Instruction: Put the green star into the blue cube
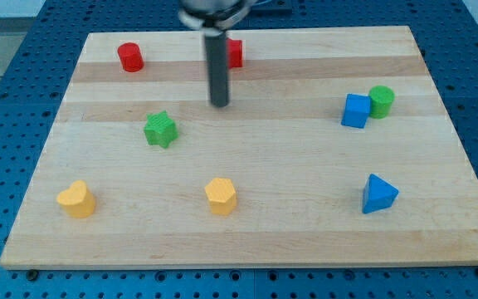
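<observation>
a wooden board [256, 241] lies on a blue pegboard table [23, 50]. on it: a red cylinder [130, 57] at top left, a red block [234, 53] beside it, a green cylinder [381, 101] at right, a blue triangle [378, 194] lower right, a yellow heart [76, 200] and yellow hexagon [221, 196] along the bottom.

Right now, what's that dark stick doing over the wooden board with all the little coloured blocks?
It is a robot arm's pushing rod. My tip rests on the wooden board, up and to the right of the green star block, not touching it. The blue cube waits far to the view's right, beside a green cylinder. The star has not reached the cube yet.
</observation>
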Action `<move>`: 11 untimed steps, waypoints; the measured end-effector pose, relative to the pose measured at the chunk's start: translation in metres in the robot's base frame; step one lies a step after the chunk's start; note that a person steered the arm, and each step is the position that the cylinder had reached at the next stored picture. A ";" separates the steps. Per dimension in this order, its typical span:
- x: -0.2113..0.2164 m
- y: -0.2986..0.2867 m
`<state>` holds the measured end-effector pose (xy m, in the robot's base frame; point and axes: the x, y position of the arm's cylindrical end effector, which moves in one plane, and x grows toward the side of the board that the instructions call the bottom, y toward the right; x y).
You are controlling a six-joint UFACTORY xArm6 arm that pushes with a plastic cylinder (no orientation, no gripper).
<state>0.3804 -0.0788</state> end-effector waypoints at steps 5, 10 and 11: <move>0.045 -0.018; 0.021 0.023; -0.002 0.058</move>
<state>0.3781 -0.0211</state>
